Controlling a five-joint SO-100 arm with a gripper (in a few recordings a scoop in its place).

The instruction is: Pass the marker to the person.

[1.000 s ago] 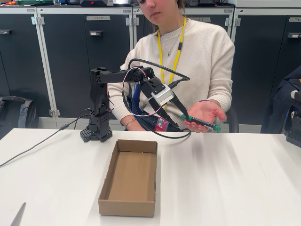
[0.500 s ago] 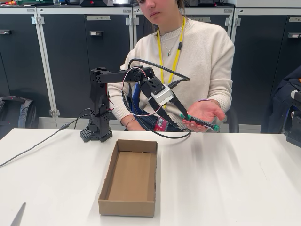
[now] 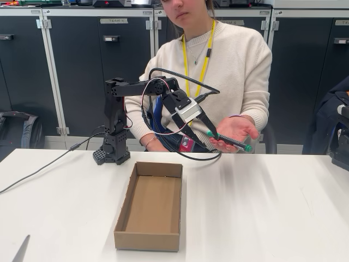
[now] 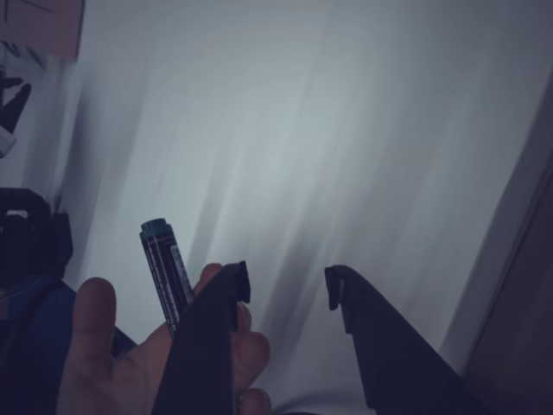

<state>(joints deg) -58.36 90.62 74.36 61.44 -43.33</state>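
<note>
Claw (image 4: 287, 288) hangs with its fingers spread and nothing between them, just beside the marker (image 3: 229, 141), which lies across the person's upturned hand (image 3: 235, 131) above the tabletop's (image 3: 262, 207) far edge. Handover looks finished; next the arm likely needs to draw back from the marker

The marker (image 3: 229, 141) has a dark barrel with green at both ends; its label has pale print. The person (image 3: 229, 65) wears a cream knit sweater with a yellow lanyard (image 3: 203, 63) and a red badge (image 3: 187, 144). The arm (image 3: 117, 117) is black, with a white block near the gripper (image 4: 287, 285), whose 2 fingers are dark. The box (image 3: 150, 204) is plain brown cardboard. The table (image 3: 272, 218) is white. The cabinets (image 3: 76, 71) are dark grey with pale frames.
</note>
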